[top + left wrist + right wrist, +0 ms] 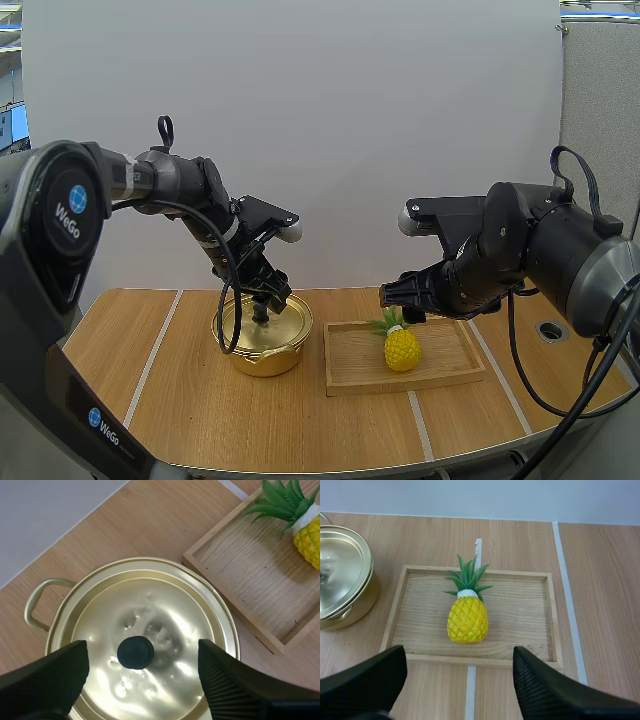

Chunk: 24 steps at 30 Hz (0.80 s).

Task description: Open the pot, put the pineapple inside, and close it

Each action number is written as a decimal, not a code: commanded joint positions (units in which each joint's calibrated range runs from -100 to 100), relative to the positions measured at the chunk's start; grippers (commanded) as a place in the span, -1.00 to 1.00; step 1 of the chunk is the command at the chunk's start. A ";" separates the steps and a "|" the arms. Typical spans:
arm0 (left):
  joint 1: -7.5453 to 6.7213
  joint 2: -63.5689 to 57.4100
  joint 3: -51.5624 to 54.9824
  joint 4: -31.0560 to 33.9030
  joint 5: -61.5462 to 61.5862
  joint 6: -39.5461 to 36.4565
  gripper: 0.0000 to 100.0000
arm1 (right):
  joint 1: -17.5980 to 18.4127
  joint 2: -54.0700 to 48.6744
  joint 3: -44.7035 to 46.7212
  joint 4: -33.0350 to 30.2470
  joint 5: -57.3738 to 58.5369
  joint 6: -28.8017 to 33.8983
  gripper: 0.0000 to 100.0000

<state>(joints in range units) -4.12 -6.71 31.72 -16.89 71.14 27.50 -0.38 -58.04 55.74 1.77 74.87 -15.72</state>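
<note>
Bench (180, 400): light wood, carrying the pot and the tray side by side.
Pot (262, 345): gold-coloured metal, at 9 o'clock of the tray and just beside it, not touching.
Lid (165, 610): on the pot, seated inside the rim and shiny, with a black knob (135, 652) at its middle.
Tray (520, 615): shallow, wooden and rectangular, at 3 o'clock of the pot.
Pineapple (467, 619): yellow with green leaves, inside the tray near its middle. In the high view its leaves point to about 11 o'clock. Nothing touches it.
Left hand (142, 652): open above the lid, with one black finger (55, 675) at 9 o'clock of the knob and the other at 3 o'clock. There is a gap on each side, and it grips nothing.
Right hand (459, 652): open, its fingers spread wide over the tray with the pineapple in line between them. It holds nothing, and in the high view it hangs above the leaves.
</note>
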 commanded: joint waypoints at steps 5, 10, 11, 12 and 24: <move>-0.21 3.86 -0.64 1.64 -3.85 -0.06 1.00 | -0.14 -0.19 -0.53 0.11 -1.16 -0.31 1.00; -0.21 5.99 -0.64 1.73 -4.22 -0.06 1.00 | -0.14 -0.19 -0.53 0.11 -2.18 -0.31 1.00; -0.21 6.28 -0.64 1.73 -4.22 -0.06 1.00 | -0.14 -0.19 -0.53 0.11 -2.18 -0.31 1.00; -0.21 6.41 -0.64 1.73 -4.22 -0.06 1.00 | -0.14 -0.19 -0.53 0.11 -2.18 -0.31 1.00; -0.21 6.42 -0.64 1.88 -4.21 -0.69 0.64 | -0.14 -0.19 -0.53 0.11 -2.18 -0.31 1.00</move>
<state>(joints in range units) -4.12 -0.31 31.55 -15.12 67.55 27.35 -0.38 -58.04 55.74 1.77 73.62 -15.72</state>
